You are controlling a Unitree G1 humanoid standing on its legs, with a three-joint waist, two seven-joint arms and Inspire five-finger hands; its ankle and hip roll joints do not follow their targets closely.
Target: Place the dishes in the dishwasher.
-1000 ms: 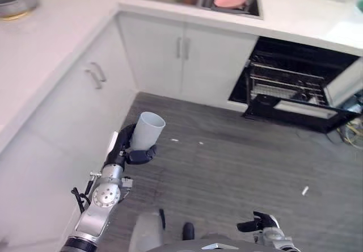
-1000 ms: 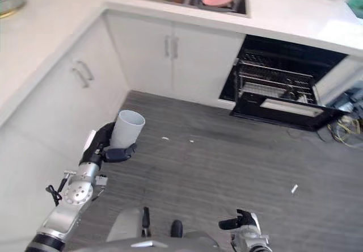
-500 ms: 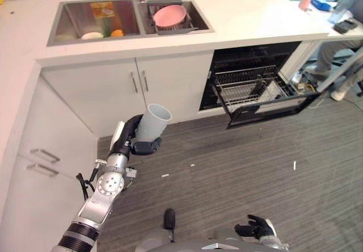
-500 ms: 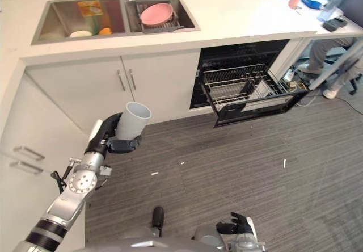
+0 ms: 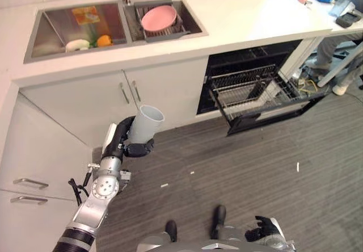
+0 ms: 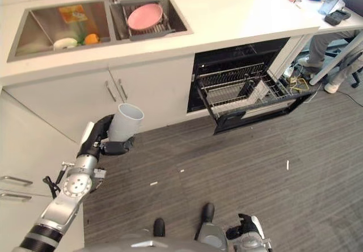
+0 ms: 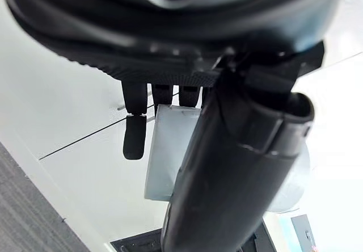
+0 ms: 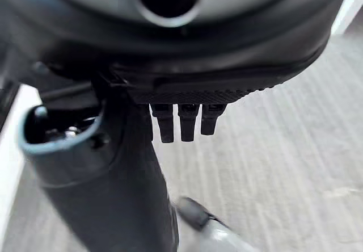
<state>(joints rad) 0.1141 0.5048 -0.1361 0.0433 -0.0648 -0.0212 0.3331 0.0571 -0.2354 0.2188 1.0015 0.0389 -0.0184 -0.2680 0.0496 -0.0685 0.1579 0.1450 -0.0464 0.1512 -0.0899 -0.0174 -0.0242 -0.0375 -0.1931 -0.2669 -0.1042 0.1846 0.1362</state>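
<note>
A pale grey cup (image 5: 145, 125) is held upright, mouth up, in my left hand (image 5: 115, 142), whose fingers and thumb curl round its lower part. The left wrist view shows the cup (image 7: 165, 152) clasped between the fingers (image 7: 134, 134) and the thumb. It hangs above the floor in front of the white cabinet doors (image 5: 127, 96) under the sink. The dishwasher (image 5: 249, 73) stands open to the right, its wire rack (image 5: 252, 93) pulled out over the lowered door (image 5: 278, 114). My right hand (image 5: 264, 230) hangs low at the bottom edge, relaxed and holding nothing (image 8: 181, 121).
A pink plate (image 5: 159, 17) lies in the right sink basin's rack. The left basin (image 5: 57, 22) holds a white dish and an orange item (image 5: 103, 40). A seated person's legs (image 5: 342, 50) show at the far right. Grey floor (image 5: 244, 172) stretches between me and the dishwasher.
The camera has swung, so counter, sink and dishwasher shifted across the picture. My left hand keeps the same grip on the cup. The right hand stays low.
</note>
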